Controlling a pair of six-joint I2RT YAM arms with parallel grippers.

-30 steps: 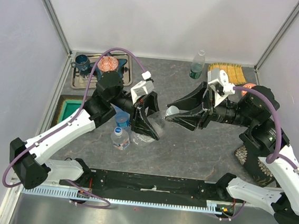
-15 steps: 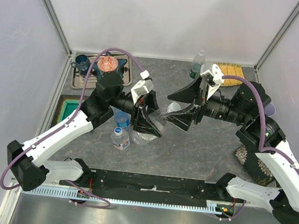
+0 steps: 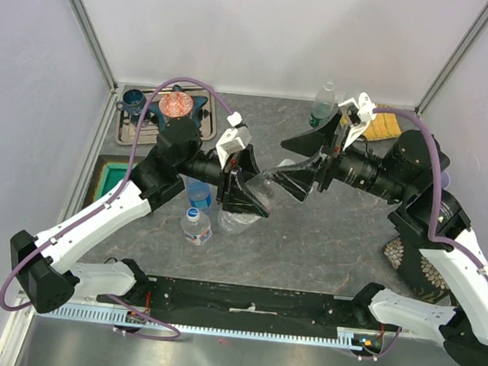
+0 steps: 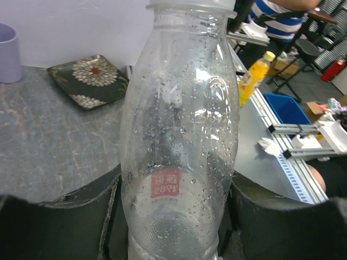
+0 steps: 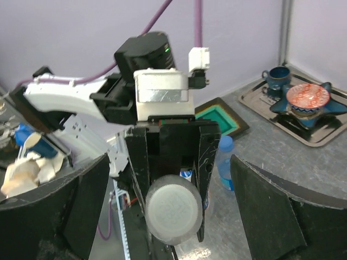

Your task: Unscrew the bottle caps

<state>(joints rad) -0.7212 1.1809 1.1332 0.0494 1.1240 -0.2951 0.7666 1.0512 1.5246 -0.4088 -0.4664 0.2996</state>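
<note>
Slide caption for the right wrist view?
Open right claw faces the capped clear bottle gripped by the left claw.

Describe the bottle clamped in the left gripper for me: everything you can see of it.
The clear bottle is thin, unlabelled see-through plastic with a waisted body. Droplets cling to its inside and it looks nearly empty. A small red stamp shows low on its body. Its pale, ribbed cap is on. The left gripper is shut on its lower body and holds it tipped, cap pointing at the right gripper, whose open fingers flank the cap without touching it.
</note>
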